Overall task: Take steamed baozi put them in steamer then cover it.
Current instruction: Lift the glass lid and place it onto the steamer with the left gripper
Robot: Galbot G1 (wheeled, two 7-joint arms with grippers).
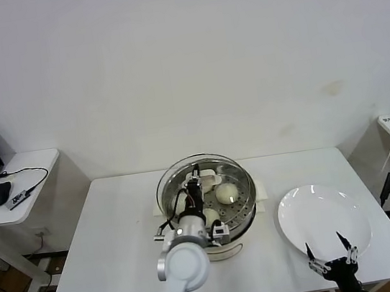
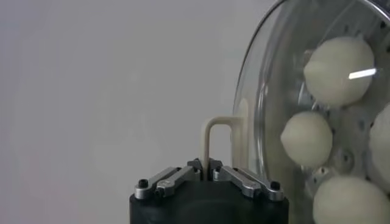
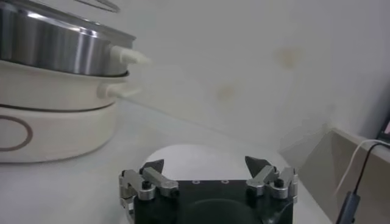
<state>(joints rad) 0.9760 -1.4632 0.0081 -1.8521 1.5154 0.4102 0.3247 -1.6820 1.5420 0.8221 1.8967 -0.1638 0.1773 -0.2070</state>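
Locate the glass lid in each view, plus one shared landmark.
Head: lid sits centre frame on the steamer, its handle pinched by the shut left gripper.
Left wrist: lid fills the right side, baozi visible through the glass; handle is at centre, in the gripper.
Right wrist: only a sliver of lid rim at the top left, above the steamer.
Shared landmark: the steamer, seen in all three.

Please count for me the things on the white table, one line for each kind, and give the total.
Round off-white steamed buns, inside the pot: 4
Shiny steel steamer pot: 1
Clear glass lid with whitish handle: 1
Flat round white plate: 1
Total: 7
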